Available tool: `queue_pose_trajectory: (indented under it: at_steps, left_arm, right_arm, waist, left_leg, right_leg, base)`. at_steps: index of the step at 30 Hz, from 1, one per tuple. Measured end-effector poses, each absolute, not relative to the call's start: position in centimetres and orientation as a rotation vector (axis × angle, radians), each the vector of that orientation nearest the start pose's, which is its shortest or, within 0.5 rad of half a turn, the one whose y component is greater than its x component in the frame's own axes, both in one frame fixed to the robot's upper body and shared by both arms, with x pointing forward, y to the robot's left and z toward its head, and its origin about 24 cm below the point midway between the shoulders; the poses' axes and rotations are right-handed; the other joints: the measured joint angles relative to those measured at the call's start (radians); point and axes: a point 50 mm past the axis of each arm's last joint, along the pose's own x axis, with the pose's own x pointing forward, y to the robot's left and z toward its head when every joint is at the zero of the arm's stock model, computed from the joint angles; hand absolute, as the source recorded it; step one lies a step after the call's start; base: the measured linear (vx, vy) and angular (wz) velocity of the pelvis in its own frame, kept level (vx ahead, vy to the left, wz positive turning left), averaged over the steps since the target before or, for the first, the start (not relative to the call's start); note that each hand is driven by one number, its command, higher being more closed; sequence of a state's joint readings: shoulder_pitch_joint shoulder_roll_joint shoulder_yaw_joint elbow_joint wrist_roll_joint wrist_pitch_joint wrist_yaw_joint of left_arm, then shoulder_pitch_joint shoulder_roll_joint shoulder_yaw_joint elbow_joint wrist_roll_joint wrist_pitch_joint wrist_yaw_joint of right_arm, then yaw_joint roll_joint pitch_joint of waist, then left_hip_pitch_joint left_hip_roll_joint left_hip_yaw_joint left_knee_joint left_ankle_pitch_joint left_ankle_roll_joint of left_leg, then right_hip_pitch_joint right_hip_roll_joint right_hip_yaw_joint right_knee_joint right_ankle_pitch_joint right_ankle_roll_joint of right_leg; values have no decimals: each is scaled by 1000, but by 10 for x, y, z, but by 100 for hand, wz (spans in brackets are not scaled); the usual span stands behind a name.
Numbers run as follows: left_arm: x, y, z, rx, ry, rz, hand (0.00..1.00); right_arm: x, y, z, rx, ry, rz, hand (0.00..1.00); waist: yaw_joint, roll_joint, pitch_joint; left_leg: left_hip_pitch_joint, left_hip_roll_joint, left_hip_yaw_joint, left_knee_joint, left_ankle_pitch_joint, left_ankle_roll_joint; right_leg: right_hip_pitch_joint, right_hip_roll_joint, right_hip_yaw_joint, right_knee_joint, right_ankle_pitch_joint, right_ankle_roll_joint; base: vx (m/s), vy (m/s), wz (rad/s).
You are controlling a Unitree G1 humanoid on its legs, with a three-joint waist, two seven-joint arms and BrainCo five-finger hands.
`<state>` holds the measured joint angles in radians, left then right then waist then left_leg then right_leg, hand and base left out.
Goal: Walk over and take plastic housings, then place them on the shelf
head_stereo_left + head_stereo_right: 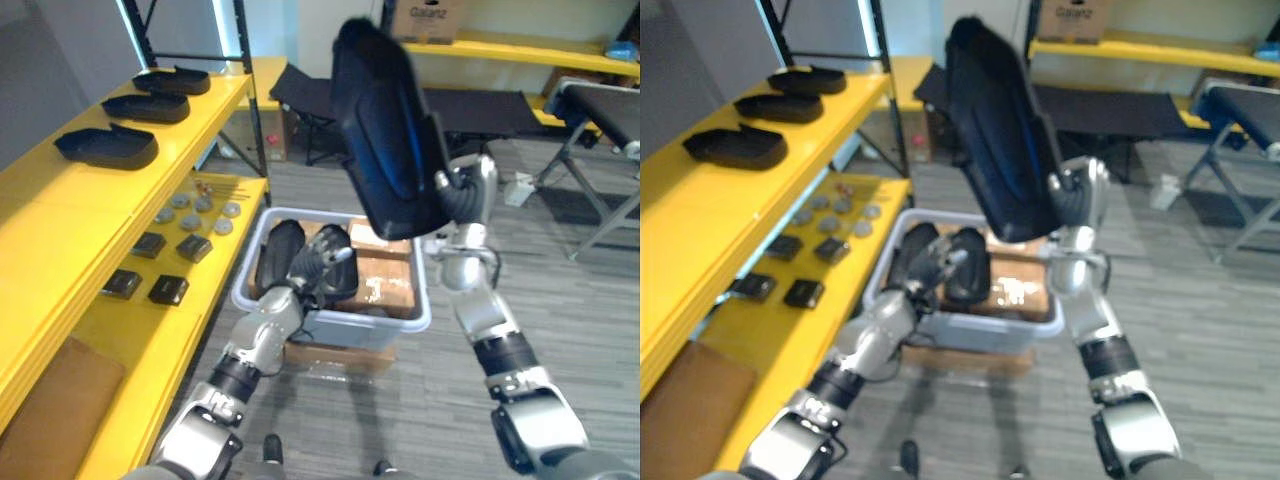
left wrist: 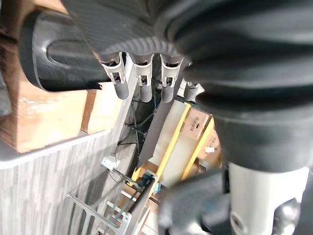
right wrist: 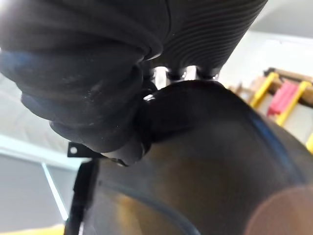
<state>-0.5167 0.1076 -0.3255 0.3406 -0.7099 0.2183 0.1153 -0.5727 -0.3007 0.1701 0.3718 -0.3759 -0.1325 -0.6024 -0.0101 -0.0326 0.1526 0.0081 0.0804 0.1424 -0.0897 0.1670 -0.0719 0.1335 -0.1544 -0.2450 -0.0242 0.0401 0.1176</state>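
Observation:
My right hand (image 1: 464, 193) is shut on the edge of a large black plastic housing (image 1: 385, 130) and holds it upright, high above a grey bin (image 1: 335, 322). In the right wrist view its fingers (image 3: 186, 72) hook over the housing's rim (image 3: 210, 147). My left hand (image 1: 320, 264) reaches down into the bin, its fingers spread over a second black housing (image 1: 337, 277); another housing (image 1: 279, 250) lies beside it. The yellow shelf (image 1: 60, 200) to my left carries three black housings (image 1: 108, 146) in a row on its top level.
Cardboard boxes (image 1: 385, 272) fill the bin's right half. The lower shelf level holds small black parts (image 1: 168, 289) and grey discs (image 1: 203, 205). Dark folding cots (image 1: 600, 110) and another yellow shelf with a cardboard box (image 1: 427, 18) stand behind.

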Motion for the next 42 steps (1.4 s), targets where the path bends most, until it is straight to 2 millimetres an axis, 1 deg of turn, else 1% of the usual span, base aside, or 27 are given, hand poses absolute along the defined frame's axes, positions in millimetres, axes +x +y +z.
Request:
queue_pose_trajectory:
  at_steps: [4, 7, 9, 13, 16, 21, 27, 29, 31, 36, 37, 42]
  left_arm:
    - [326, 54, 76, -425, 236, -374, 0]
    - [326, 52, 77, -432, 225, -374, 0]
    - [326, 52, 77, -429, 224, -361, 0]
    - [325, 50, 77, -405, 220, -307, 0]
    - [325, 50, 75, -382, 217, -278, 0]
    - [325, 52, 78, -361, 179, -238, 0]
    - [323, 57, 74, -330, 160, -159, 0]
    - [321, 60, 70, -338, 167, -134, 0]
    - [319, 64, 65, -347, 177, -107, 0]
    - [318, 68, 65, -377, 164, -77, 0]
    - [317, 69, 66, -385, 155, -78, 100]
    - [317, 70, 67, -427, 140, -67, 100]
  right_arm:
    - [343, -147, 135, -601, -495, -322, 100]
    - [342, -141, 127, -598, -473, -297, 100]
    - [341, -140, 123, -593, -461, -295, 100]
    - [338, -135, 112, -575, -436, -299, 100]
    - [335, -130, 108, -557, -438, -299, 100]
    - [330, -124, 104, -523, -460, -293, 100]
    - [316, -113, 93, -491, -476, -237, 100]
    - [311, -108, 89, -475, -480, -209, 100]
    - [305, -106, 83, -465, -472, -190, 100]
    - [296, -96, 85, -431, -510, -147, 100]
    - [295, -95, 86, -424, -513, -146, 100]
    - [290, -95, 79, -415, -491, -141, 100]
  waist:
    - [0, 0, 0]
    - [4, 0, 0]
    - [9, -1, 0]
    - [19, -16, -10]
    - [22, -23, -12]
    - [23, -24, -13]
    - [22, -25, -13]
    - [20, -31, -17]
    - [20, -43, -24]
    - [19, -46, -25]
    - [19, -46, -25]
    - [17, -46, -26]
  left_leg:
    - [3, 1, 1, 0, -1, 0]
    - [3, 0, 1, 0, -2, 1]
    - [3, -1, 0, 0, -2, 1]
    - [-7, -1, -1, 0, -1, 2]
    - [-10, -4, -1, 0, -1, 2]
    - [-9, -3, -4, 0, -1, 2]
    - [-9, -2, -7, 0, -1, 2]
    - [-9, -1, -6, 0, -1, 2]
    - [-9, -1, -6, 0, -1, 2]
    - [-9, -1, 0, 0, -6, 1]
    - [-9, -1, 1, 0, -7, 1]
    - [-10, -1, 4, 0, -7, 1]
  right_leg:
    - [2, 0, 0, -1, -5, -6]
    - [2, -1, 0, -1, -5, -5]
    - [1, -2, 0, -1, -5, -5]
    - [-6, -2, -2, -2, -4, -5]
    - [-9, -4, -2, -3, -2, -1]
    - [-8, -3, -3, -3, -1, 0]
    - [-8, -2, -2, -3, -2, -2]
    - [-9, -2, -2, -3, -4, -4]
    - [-10, -2, -2, -3, -4, -5]
    - [-12, -2, 1, -3, -5, -4]
    - [-13, -3, 1, -3, -6, -2]
    - [-18, -3, 4, -4, -6, -1]
  base:
    - [0, 0, 0]
    - [0, 0, 0]
    - [0, 0, 0]
    - [0, 0, 0]
    - [0, 0, 0]
    - [0, 0, 0]
    - [0, 0, 0]
    - [0, 0, 0]
    - [0, 0, 0]
    - [0, 0, 0]
    - [0, 0, 0]
    - [0, 0, -2]
